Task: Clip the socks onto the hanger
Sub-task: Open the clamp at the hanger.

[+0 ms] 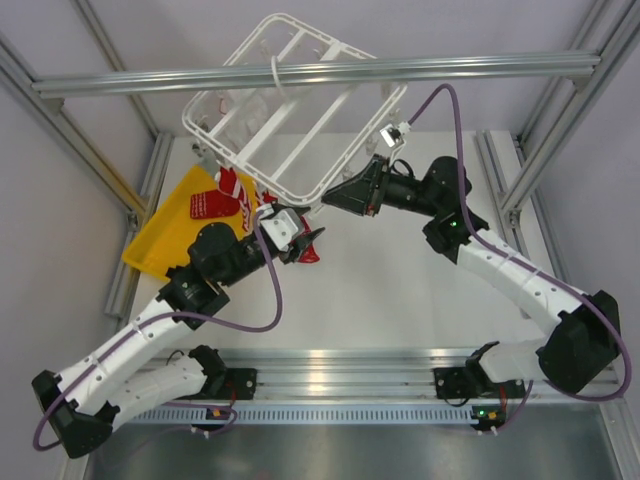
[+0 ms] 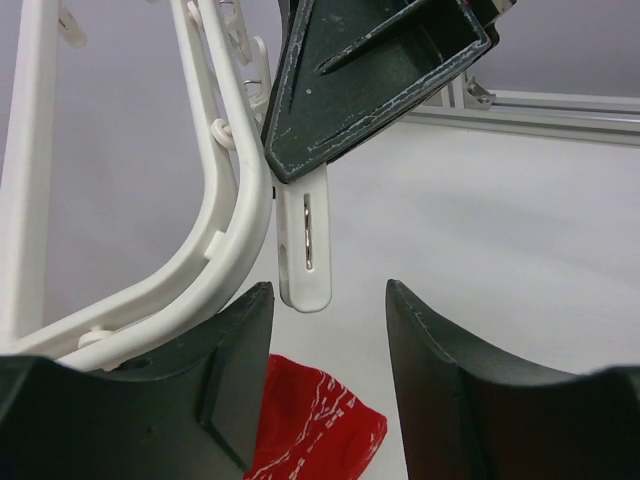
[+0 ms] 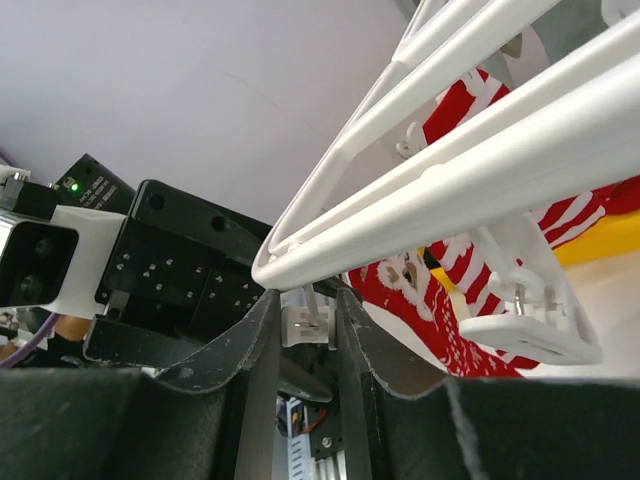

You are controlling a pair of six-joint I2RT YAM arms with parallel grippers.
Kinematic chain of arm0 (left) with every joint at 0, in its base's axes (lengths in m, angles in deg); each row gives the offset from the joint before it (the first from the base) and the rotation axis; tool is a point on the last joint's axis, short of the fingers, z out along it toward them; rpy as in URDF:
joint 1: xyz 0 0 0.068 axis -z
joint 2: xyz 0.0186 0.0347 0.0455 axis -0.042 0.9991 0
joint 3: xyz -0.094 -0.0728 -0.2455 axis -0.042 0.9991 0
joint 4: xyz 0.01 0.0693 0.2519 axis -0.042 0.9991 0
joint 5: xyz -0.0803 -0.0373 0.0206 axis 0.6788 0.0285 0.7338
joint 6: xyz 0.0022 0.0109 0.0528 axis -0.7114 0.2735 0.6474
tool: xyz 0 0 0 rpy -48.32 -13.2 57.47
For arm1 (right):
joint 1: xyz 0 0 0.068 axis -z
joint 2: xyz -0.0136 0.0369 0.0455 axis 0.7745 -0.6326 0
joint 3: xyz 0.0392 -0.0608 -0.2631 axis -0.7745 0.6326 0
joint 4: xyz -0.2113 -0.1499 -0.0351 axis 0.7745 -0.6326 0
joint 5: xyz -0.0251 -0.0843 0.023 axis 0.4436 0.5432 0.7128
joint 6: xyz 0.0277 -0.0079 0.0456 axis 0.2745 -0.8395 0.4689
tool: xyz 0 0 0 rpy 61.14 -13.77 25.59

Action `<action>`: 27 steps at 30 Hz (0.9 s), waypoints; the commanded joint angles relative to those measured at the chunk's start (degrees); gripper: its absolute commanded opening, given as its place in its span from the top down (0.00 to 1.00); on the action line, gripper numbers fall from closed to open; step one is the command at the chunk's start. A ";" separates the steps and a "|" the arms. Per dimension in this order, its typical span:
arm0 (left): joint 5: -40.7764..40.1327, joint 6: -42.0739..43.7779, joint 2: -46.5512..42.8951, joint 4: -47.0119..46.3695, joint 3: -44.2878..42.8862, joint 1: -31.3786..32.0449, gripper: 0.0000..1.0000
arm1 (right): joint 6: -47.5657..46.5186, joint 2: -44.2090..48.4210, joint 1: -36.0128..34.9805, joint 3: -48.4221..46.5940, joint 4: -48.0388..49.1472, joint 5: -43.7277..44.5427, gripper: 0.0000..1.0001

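1. The hanger hung tilted from a grey beam above the desk, its lower corner down between the two arms.
2. Red socks with white markings lay on a yellow tray at the left of the desk, under the hanger's left edge.
3. A clip dangled from the hanger's lower corner. The right hand was clenched on its top, the white piece pinched between the close-set fingers in the right wrist view.
4. One more red sock showed just under the left hand, directly below the dangling clip.
5. The left hand was released, its fingers spread wide just under the clip's lower end. Whether they touched the sock could not be told.
6. In the right wrist view a second clip hung from the frame in front of the red socks.
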 commanded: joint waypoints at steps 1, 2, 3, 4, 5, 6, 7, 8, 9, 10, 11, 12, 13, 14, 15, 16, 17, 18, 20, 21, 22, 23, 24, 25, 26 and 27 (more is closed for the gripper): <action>-0.93 -2.92 -1.33 -0.04 -3.24 0.14 0.45 | 1.15 -0.63 1.15 0.62 5.45 -1.17 1.00; -0.93 -3.27 -1.33 -0.65 -3.33 -0.04 0.45 | 1.41 -0.72 1.15 0.71 5.63 -1.44 1.00; -1.02 -3.36 -1.07 -0.92 -3.50 0.05 0.45 | 1.94 -0.72 1.15 0.79 6.06 -1.79 1.00; -0.93 -3.53 -0.72 -1.18 -4.03 -0.04 0.44 | 2.21 -0.81 1.15 0.80 6.59 -1.88 1.00; -0.93 -3.80 -0.28 -1.45 -4.38 0.05 0.44 | 2.38 -0.81 1.15 0.88 6.68 -1.79 1.00; -1.02 -3.89 0.33 -1.88 -4.64 0.05 0.42 | 2.38 -0.81 1.06 0.88 6.77 -1.88 1.00; -1.10 -3.97 0.77 -2.32 -5.08 0.05 0.41 | 2.56 -0.81 1.06 0.97 7.29 -2.05 1.00; -1.37 -4.24 1.12 -2.94 -5.17 0.05 0.41 | 2.91 -0.81 1.06 0.97 7.39 -2.23 1.00; -1.54 -4.41 1.82 -3.90 -5.35 0.05 0.41 | 3.00 -0.72 0.97 0.97 7.47 -2.32 1.00; -1.46 -4.50 2.09 -4.43 -5.52 0.05 0.41 | 3.00 -0.72 0.97 1.06 7.82 -2.41 1.00; -1.46 -4.94 2.53 -4.96 -5.61 0.05 0.41 | 2.83 -0.63 0.88 1.23 7.83 -2.49 1.00; -1.46 -5.12 2.62 -6.18 -5.70 0.05 0.41 | 2.82 -0.54 0.80 1.32 7.91 -2.76 1.00; -1.54 -5.47 2.88 -6.54 -5.96 0.05 0.41 | 2.91 -0.46 0.80 1.41 7.91 -2.93 1.00; -1.63 -5.64 3.15 -6.81 -6.14 0.05 0.41 | 2.82 -0.37 0.80 1.50 8.00 -3.02 1.00; -1.72 -5.91 3.58 -7.33 -6.31 0.05 0.42 | 2.91 -0.37 0.71 1.67 8.00 -3.28 1.00; -1.55 -6.08 3.76 -7.51 -6.66 0.05 0.44 | 2.91 -0.37 0.71 1.76 8.18 -3.46 1.00; -1.37 -6.09 4.29 -7.60 -6.84 0.05 0.46 | 3.00 -0.37 0.53 1.85 8.18 -3.55 1.00; -1.02 -6.26 4.47 -7.60 -7.02 0.14 0.49 | 3.17 -0.54 0.45 1.94 8.35 -3.46 1.00; -1.02 -6.79 4.73 -8.13 -7.28 0.05 0.57 | 3.18 -0.54 0.27 1.94 8.53 -3.64 1.00; -1.02 -6.88 4.82 -8.22 -7.37 0.05 0.60 | 3.26 -0.54 0.27 1.94 8.44 -3.55 1.00; -1.02 -6.96 4.91 -8.39 -7.55 0.05 0.63 | 3.35 -0.54 0.27 2.02 8.44 -3.46 1.00; -0.84 -7.14 4.91 -8.57 -7.63 0.05 0.67 | 3.53 -0.46 0.18 2.20 8.44 -3.46 1.00; -0.75 -7.23 4.99 -8.57 -7.81 0.05 0.74 | 3.61 -0.45 0.09 2.38 8.44 -3.20 1.00; -0.58 -7.31 5.17 -8.57 -7.98 0.05 0.79 | 3.70 -0.28 0.09 2.73 8.35 -3.02 1.00; -0.58 -7.32 5.26 -8.57 -8.07 0.05 0.83 | 3.88 -0.19 -0.08 2.99 8.09 -2.76 0.98; -0.58 -7.40 5.26 -8.57 -8.07 0.05 0.92 | 4.23 0.07 0.00 3.25 7.92 -1.97 0.90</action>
